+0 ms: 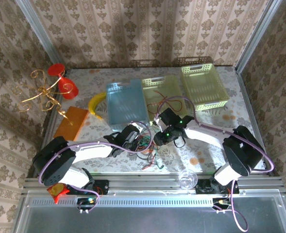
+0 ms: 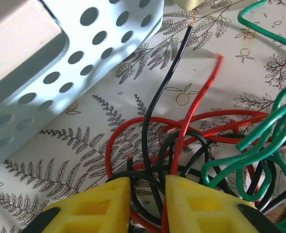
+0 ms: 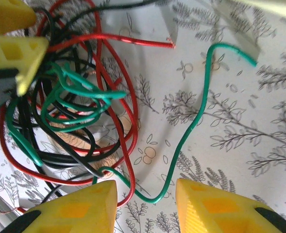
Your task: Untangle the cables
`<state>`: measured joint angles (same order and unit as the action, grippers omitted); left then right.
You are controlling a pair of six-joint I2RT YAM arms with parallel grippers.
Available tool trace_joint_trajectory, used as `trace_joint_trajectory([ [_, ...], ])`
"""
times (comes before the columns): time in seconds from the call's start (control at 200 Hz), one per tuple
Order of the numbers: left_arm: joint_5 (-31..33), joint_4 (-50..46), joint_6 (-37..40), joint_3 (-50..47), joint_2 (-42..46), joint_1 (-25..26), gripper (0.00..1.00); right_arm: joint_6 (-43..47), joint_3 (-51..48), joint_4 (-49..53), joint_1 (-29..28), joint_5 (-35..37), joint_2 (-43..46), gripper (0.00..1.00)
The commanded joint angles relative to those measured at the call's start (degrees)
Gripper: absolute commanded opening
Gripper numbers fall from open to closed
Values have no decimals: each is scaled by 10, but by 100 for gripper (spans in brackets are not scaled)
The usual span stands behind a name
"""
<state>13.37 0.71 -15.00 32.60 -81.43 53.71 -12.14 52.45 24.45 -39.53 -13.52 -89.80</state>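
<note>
1. Top view first: the tangle of thin black, red and green cables point(image 1: 146, 144) sits on the floral-print table point(image 1: 215, 121), just in front of the pale blue perforated plastic basket point(image 1: 126, 102). The left gripper point(image 1: 137, 139) is at the tangle's left side and the right gripper point(image 1: 158, 140) at its right. My guess is the plan is to work the knot apart from opposite sides.

2. Left wrist view: the left gripper's yellow fingers point(image 2: 104, 204) are close together, with black and red strands running through the narrow gap. I can't tell whether they actually bite on anything or the strands just pass through. A black cable end point(image 2: 157, 97) and a red cable end point(image 2: 203, 87) stick out loose toward the basket wall. A green cable point(image 2: 269, 131) loops off to the right. Going in at the dense middle makes sense if the idea is to anchor the bundle.

3. Right wrist view: the right gripper's fingers stand partly apart and hold nothing. One long green strand point(image 3: 201, 111) curves through the gap without touching either pad, and a red loop lies just beside the finger nearer the knot. That green strand trails free of the knot, so it looks like the easiest one to grab and draw out.
</note>
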Motion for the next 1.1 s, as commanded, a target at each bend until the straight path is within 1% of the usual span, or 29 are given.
trace_joint_trajectory([
  [0.0,11,-34,-3,-11,-18,4,21,6,-1,14,-3,-39,-23,39],
  [0.05,11,-34,-2,-10,-18,3,18,11,5,17,-4,-48,-32,39],
  [0.24,14,-36,4,-5,-20,4,13,24,18,27,-5,-60,-56,36],
  [0.4,15,-37,5,-2,-20,4,13,29,30,30,-5,-67,-72,32],
  [0.75,15,-34,-5,-8,-21,4,13,45,31,34,-26,7,-46,33],
  [0.86,16,-33,-3,-6,-23,4,13,48,34,36,-27,7,-46,33],
  [1.095,17,-33,-2,-3,-24,5,14,45,38,30,-31,3,-80,33],
])
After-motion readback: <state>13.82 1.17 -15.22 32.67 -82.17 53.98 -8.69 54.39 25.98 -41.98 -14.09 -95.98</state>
